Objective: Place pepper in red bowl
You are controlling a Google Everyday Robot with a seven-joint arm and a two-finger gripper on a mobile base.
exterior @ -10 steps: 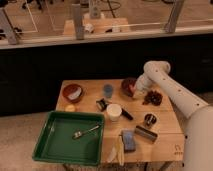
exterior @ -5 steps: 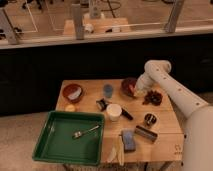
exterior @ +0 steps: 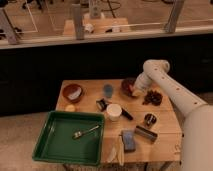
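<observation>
The red bowl (exterior: 73, 92), brick-red with a whitish patch inside, sits at the table's far left. A darker maroon bowl (exterior: 127, 86) sits at the far middle. My gripper (exterior: 134, 90) hangs at the maroon bowl's right rim, reaching in from the right on the white arm (exterior: 167, 85). A small orange-red piece, the pepper (exterior: 135, 93), shows right at the gripper's tip. I cannot tell whether it is held or lies against the bowl. A cluster of dark purple-brown lumps (exterior: 152, 97) lies just right of the gripper.
Between the two bowls stand a blue cup (exterior: 108, 90), a black object (exterior: 102, 104) and a white cup (exterior: 114, 111). A green tray (exterior: 55, 145) holding a fork (exterior: 85, 132) fills the front left. A blue sponge (exterior: 128, 140), a metal can (exterior: 145, 134) and a small tin (exterior: 149, 119) lie front right.
</observation>
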